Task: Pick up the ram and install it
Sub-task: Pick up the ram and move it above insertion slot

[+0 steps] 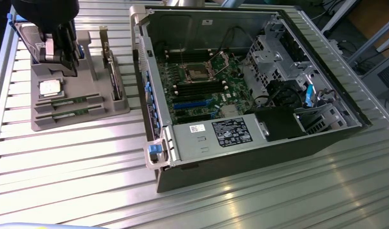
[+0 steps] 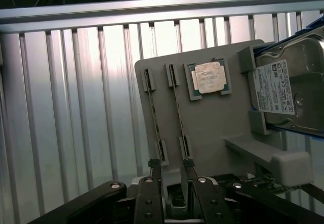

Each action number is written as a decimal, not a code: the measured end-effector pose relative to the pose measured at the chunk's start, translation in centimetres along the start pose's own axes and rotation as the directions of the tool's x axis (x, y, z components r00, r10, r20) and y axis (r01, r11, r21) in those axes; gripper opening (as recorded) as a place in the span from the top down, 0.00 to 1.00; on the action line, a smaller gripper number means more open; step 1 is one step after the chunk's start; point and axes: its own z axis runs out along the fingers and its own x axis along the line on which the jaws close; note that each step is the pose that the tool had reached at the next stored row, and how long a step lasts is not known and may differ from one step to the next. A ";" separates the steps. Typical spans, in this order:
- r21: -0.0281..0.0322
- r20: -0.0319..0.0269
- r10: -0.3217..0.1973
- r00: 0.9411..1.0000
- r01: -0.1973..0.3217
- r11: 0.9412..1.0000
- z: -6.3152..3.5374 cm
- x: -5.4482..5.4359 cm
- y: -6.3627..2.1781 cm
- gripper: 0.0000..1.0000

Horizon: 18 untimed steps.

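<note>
Exterior view: the gripper [image 1: 67, 62] is hovering over the far end of the grey parts tray [image 1: 38, 125], which is sitting on the slatted table [image 1: 86, 162] at the exterior view's left of the open computer case [image 1: 181, 183]. Both ram sticks are lying in their tray grooves, the inner ram stick [image 1: 70, 101] just beside the square processor [image 1: 50, 88] and the outer ram stick [image 1: 70, 113] near the tray's edge. The motherboard's memory slots [image 1: 194, 89] are appearing unoccupied, so installation is judged not begun. Wrist view: the gripper [image 2: 171, 166] is standing released, its two fingers [image 2: 152, 183] spread apart with nothing between them, the tips lining up in the image with the near ends of the outer ram stick [image 2: 153, 113] and the inner ram stick [image 2: 178, 113]; they are well above the sticks, not touching them. The processor [image 2: 209, 77] and hard drive [image 2: 288, 92] are resting untouched in the tray [image 2: 212, 128]. Pick-up and seating are both outstanding.
</note>
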 end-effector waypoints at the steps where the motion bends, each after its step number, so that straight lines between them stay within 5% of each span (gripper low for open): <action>1: 0.000 0.000 0.000 1.000 0.000 1.000 0.08 0.0 0.00 0.70; 18: 0.000 0.000 0.000 1.000 0.000 1.000 0.90 0.0 -0.04 0.70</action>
